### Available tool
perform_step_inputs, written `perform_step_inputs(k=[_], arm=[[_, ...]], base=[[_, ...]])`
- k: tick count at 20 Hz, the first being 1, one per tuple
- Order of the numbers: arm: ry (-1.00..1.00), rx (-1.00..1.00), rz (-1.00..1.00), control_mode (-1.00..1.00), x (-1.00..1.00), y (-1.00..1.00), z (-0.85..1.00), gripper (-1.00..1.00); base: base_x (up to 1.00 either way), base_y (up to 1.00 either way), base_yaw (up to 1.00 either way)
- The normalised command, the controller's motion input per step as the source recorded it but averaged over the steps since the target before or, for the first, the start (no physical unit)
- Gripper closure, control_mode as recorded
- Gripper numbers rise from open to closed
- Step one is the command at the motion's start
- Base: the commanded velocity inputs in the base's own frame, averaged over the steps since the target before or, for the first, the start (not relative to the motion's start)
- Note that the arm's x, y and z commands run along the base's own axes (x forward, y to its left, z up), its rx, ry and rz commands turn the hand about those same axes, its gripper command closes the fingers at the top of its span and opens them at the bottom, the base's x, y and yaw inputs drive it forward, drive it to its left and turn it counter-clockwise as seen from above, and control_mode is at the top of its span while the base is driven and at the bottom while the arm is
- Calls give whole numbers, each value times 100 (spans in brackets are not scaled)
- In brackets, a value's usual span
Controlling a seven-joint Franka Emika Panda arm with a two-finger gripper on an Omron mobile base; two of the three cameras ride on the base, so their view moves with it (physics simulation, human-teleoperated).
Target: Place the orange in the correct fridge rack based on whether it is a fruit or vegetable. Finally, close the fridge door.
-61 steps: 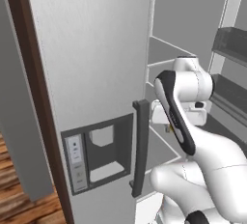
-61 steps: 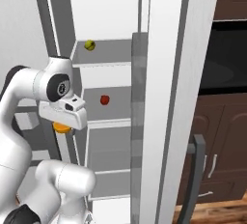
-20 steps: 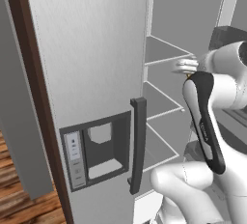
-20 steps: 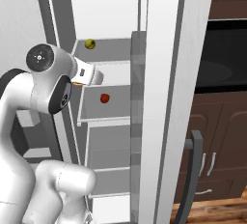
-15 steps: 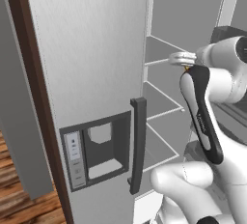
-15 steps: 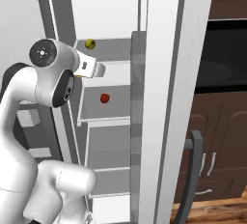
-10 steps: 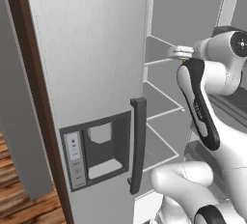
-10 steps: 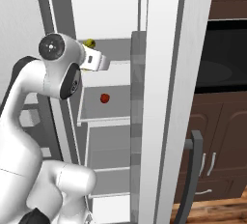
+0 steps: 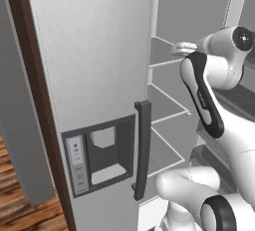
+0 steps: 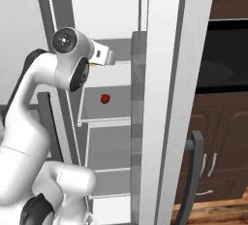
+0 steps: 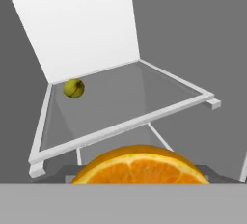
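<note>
The orange (image 11: 140, 164) fills the bottom of the hand view, cut face toward the camera, with my gripper shut on it and the fingertips hidden behind it. Just ahead and slightly below lies the fridge rack (image 11: 120, 129), a grey shelf with a pale front edge. In the right base view my gripper (image 10: 108, 56) is at the front of that upper shelf, and in the left base view the gripper (image 9: 179, 49) reaches into the open fridge. The fridge door (image 10: 160, 83) stands open at the right, seen edge-on, its dark bar handle (image 10: 189, 180) low down.
A small yellow-green fruit (image 11: 74, 88) sits at the rack's back left. A red item (image 10: 105, 99) lies on the shelf below. The closed silver door with the dark dispenser panel (image 9: 102, 150) stands at the left. Dark cabinets (image 10: 218, 136) lie beyond the open door.
The arm has lifted the hand with the orange from the middle shelves up to the upper shelf's front edge and pushed it toward the fridge.
</note>
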Motion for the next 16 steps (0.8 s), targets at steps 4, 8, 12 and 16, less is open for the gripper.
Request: perform_step_inputs(k=[4,8,12,16], arm=[[2,0,0,-100,53,-8,0,100],[5,0,0,-100,59,-4,-2,100],[5,0,0,-100,66,-1,-6,100],[1,0,0,-100,75,-1,-23,100]], base=[[0,0,0],[0,0,0],[0,0,0],[0,0,0]])
